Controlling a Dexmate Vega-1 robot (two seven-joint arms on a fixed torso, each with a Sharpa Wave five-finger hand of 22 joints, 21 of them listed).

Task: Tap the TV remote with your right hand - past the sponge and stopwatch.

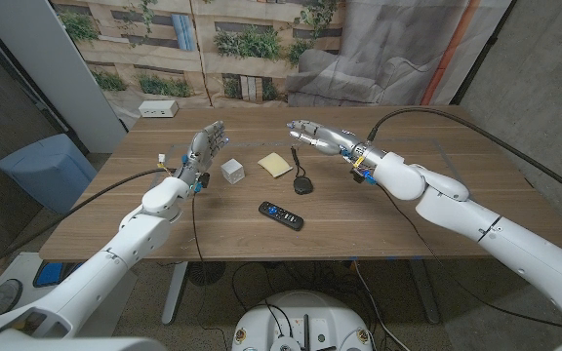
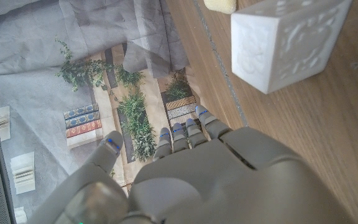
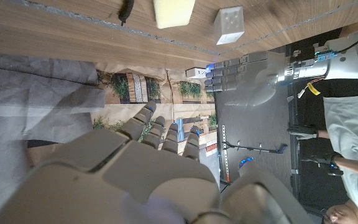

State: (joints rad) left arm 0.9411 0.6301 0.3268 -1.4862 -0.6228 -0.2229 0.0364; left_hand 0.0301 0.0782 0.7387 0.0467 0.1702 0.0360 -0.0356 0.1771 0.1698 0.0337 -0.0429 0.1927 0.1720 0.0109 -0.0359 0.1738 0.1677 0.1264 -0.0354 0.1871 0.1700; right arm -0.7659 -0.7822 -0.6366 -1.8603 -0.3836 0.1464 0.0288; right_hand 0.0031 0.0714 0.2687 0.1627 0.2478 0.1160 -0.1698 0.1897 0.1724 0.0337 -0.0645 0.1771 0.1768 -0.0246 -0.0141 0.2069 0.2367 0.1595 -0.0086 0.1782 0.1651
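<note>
Remote (image 1: 281,214): black TV remote with coloured buttons, lay flat on the wooden surface (image 1: 379,219), near the front edge, angled slightly. Well apart from both hands, untouched.

Right hand (image 1: 312,134): hung above the far middle of the surface, reaching in from the robot's right, fingers extended and loosely spread, holding nothing. Sat past the sponge (image 1: 275,164) and stopwatch (image 1: 301,183) as seen from the front edge, so the remote lay nearer the robot than the hand, with those two things between. Same hand seen from behind in the right wrist view (image 3: 135,180), fingers slightly curled, apart, nothing between them.

Sponge: pale yellow, square, flat on the surface, just beside the stopwatch. Also seen in the right wrist view (image 3: 174,12).

Stopwatch: small, black, rounded, with a thin cord trailing toward the far side. Lay between sponge and remote, closer to the sponge.

White cube (image 1: 232,172): patterned faces, stood to the robot's left of the sponge, near the left hand. Seen close in the left wrist view (image 2: 284,40), and in the right wrist view (image 3: 230,25).

Left hand (image 1: 203,151): raised on its edge beside the cube, fingers level and parted, gripping nothing. Not touching the cube.

White box (image 1: 158,109): rested at the far left corner of the surface.
</note>
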